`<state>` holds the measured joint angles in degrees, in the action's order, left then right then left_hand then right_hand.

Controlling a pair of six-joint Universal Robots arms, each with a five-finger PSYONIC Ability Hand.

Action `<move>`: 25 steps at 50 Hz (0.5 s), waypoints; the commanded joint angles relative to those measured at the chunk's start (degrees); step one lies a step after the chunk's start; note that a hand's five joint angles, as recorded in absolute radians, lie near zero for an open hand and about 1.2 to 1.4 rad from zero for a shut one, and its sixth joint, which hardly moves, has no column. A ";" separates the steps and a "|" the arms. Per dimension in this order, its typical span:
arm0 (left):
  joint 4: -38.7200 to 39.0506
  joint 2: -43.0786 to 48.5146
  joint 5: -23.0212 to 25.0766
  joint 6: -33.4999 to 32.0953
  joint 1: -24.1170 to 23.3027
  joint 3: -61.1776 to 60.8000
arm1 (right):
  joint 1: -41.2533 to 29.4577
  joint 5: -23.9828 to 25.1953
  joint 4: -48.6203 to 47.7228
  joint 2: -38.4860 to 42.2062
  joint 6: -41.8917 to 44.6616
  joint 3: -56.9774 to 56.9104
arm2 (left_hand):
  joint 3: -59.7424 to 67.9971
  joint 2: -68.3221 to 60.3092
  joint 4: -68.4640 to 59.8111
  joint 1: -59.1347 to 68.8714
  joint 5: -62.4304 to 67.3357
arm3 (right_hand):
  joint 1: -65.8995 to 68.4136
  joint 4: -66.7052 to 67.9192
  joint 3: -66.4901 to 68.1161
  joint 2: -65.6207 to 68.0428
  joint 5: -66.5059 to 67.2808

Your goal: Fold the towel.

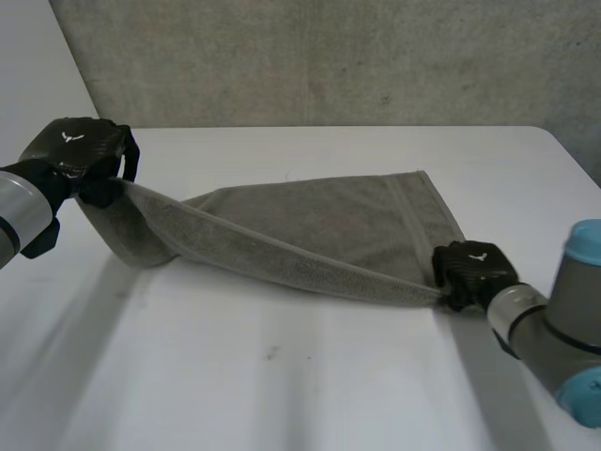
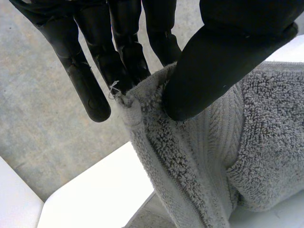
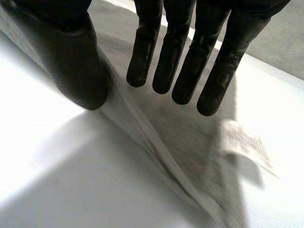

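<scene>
Watching the head view, I see the grey towel point(image 1: 319, 230) lying across the middle of the white table point(image 1: 282, 385). Its far edge is flat, and its near long edge is lifted into a taut line running from the upper left of the frame to the lower right.

At the upper left, the left hand point(image 1: 80, 155) holds one end of that edge raised off the table, with the cloth sagging in a loop below it. The frame's left edge cuts off its arm. Through the left wrist camera, the thumb point(image 2: 213, 61) presses a hemmed corner of the towel against the fingers point(image 2: 123, 52), so that hand is clamped on the cloth.

At the lower right, the right hand point(image 1: 474, 266) sits low at the other end of the lifted edge, where the towel's near corner disappears beneath it. The right wrist camera gives me only a smeared towel under that hand, so I cannot tell whether it grips the cloth or merely rests there.

A rough grey wall point(image 1: 329, 56) stands behind the table.
</scene>
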<state>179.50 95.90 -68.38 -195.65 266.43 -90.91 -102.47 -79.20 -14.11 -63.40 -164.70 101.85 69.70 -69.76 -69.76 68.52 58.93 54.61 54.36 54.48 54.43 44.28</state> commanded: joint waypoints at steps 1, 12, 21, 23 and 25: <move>0.06 0.07 0.00 0.01 0.67 -0.32 | 6.41 3.96 0.05 -0.76 3.07 1.59 | 10.30 -10.24 -10.24 11.48 11.07 | 3.24 3.49 3.38 3.43 3.58; -0.03 -0.01 0.00 0.01 0.93 -1.73 | 8.69 5.46 -0.12 -1.81 3.16 1.86 | 10.30 -10.24 -10.24 11.48 11.07 | 25.37 25.62 25.51 25.56 25.71; -0.03 -0.37 0.09 0.01 0.85 -5.42 | 10.53 10.11 0.58 -9.62 3.60 3.61 | 10.30 -10.24 -10.24 11.48 11.07 | 25.39 25.64 25.52 25.57 25.72; -0.03 -0.72 0.18 -0.17 0.76 -7.52 | 11.84 10.55 1.01 -11.20 3.86 3.96 | 10.30 -10.24 -10.24 11.48 11.07 | 25.39 25.64 25.52 25.57 25.72; -0.12 -0.89 0.18 -0.34 0.67 -8.66 | 13.00 10.82 2.42 -13.15 4.83 4.23 | 10.30 -10.24 -10.24 11.48 11.07 | 25.39 25.64 25.52 25.57 25.72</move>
<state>179.49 95.50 -68.31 -195.69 267.26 -96.14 -92.38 -69.79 -13.66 -71.64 -161.05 105.03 69.70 -69.76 -69.77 68.52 58.93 76.59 76.87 76.77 76.20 67.00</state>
